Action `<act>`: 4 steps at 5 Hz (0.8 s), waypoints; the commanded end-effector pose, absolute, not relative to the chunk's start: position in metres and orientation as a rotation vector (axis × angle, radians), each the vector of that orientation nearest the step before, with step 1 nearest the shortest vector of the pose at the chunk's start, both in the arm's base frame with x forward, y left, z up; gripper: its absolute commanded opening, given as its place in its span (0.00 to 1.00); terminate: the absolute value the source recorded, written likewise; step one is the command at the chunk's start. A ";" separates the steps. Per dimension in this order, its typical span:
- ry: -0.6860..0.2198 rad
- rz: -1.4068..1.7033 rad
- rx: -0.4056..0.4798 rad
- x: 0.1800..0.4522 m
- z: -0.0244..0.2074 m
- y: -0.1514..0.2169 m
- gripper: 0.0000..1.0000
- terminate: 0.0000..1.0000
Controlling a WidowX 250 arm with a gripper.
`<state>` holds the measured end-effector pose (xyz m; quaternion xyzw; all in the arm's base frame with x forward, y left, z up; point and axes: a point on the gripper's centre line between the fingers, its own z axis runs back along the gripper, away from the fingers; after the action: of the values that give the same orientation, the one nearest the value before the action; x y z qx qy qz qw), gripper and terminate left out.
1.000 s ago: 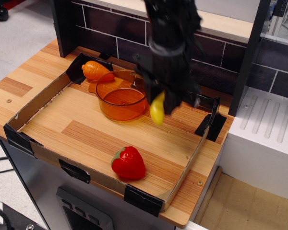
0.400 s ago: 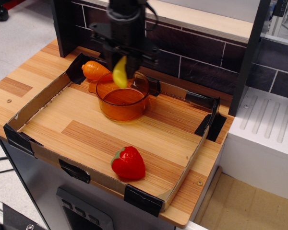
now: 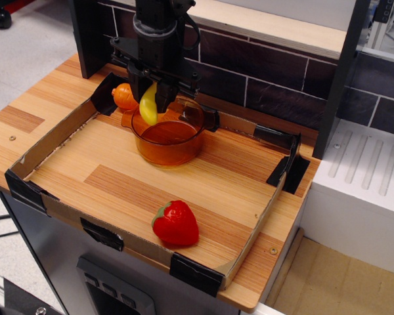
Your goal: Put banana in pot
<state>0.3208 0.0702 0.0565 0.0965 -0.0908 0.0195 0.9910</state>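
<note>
The yellow banana (image 3: pixel 148 105) hangs upright from my black gripper (image 3: pixel 152 92), which is shut on its upper end. Its lower tip is above the back left rim of the amber pot (image 3: pixel 168 139), just over the opening. The pot stands in the far part of the cardboard tray (image 3: pixel 49 138), with its short handle pointing left toward the carrot.
An orange toy carrot (image 3: pixel 124 96) lies in the tray's back left corner, partly behind my gripper. A red strawberry (image 3: pixel 175 223) sits near the tray's front edge. A dark tiled back wall (image 3: pixel 262 72) and black posts stand behind the tray.
My gripper has carried the banana from right of the pot leftward across it to above its back left rim, and a little lower in the last step.
</note>
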 end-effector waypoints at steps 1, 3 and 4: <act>-0.243 0.021 0.155 0.314 0.093 0.059 1.00 0.00; -0.292 0.039 0.085 0.321 0.132 0.051 1.00 0.00; -0.292 0.039 0.085 0.321 0.132 0.051 1.00 0.00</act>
<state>0.3249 0.0484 0.1063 0.0377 -0.1088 0.0193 0.9932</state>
